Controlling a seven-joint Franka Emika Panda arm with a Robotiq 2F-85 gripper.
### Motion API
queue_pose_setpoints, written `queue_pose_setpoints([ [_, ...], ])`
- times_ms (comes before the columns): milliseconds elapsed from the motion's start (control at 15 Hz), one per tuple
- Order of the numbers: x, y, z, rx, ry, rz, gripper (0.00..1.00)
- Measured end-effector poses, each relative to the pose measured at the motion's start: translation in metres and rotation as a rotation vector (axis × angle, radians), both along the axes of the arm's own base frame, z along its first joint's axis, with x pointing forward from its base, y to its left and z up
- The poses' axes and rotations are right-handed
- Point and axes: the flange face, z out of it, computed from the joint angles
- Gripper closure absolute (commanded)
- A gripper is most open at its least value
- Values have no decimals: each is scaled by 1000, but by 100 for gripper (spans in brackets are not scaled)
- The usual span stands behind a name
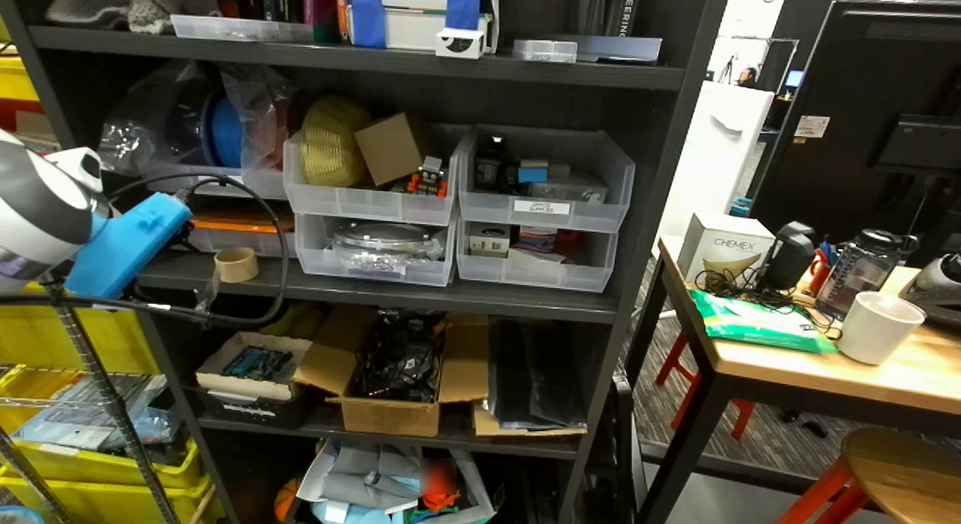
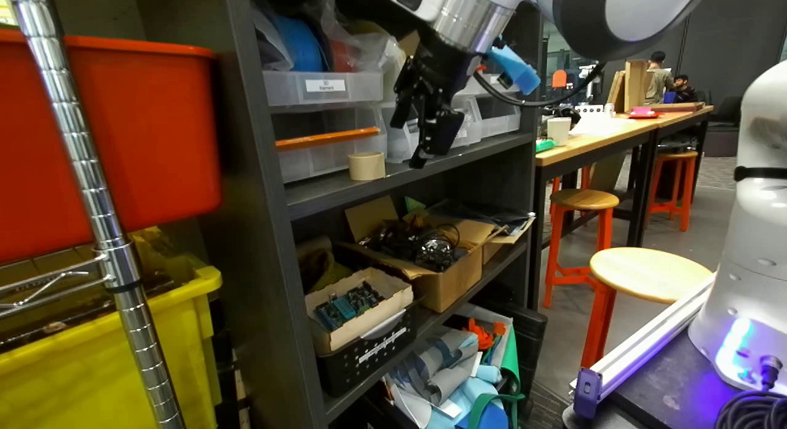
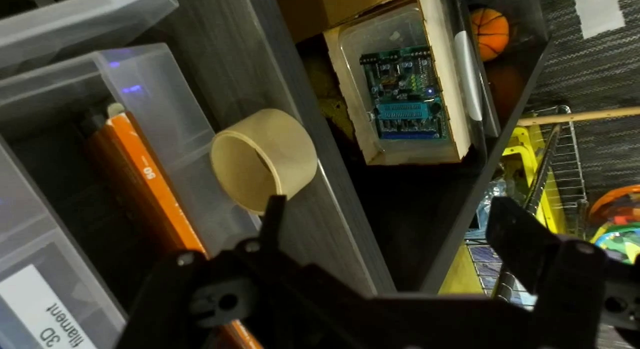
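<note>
Lying flat on dark shelf (image 3: 330,239) by its front edge: tan tape roll (image 3: 295,154), just in front of clear bin (image 3: 160,89) with orange box (image 3: 155,169) inside. Claw (image 3: 387,206) spread wide, holding nothing; in an exterior view, hangs right of roll, apart from it. One level down: circuit board (image 3: 402,96) in cream box (image 3: 451,79), cable-filled carton (image 2: 455,284) to right. Red bin (image 2: 141,134) at near left.

Tape roll (image 3: 281,153) partly behind the hand (image 3: 387,206), itself incomplete at the wrist view's bottom edge
</note>
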Motion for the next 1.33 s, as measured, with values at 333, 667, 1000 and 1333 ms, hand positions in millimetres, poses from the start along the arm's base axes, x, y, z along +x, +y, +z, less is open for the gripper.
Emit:
queue_pose_setpoints([
  [333,17,8,1,-10,-3,10,0],
  [667,38,5,-5,17,25,-11,0],
  [1000,64,-2,-18,46,75,-30,0],
  [1333,72,-1,-25,54,99,-36,0],
])
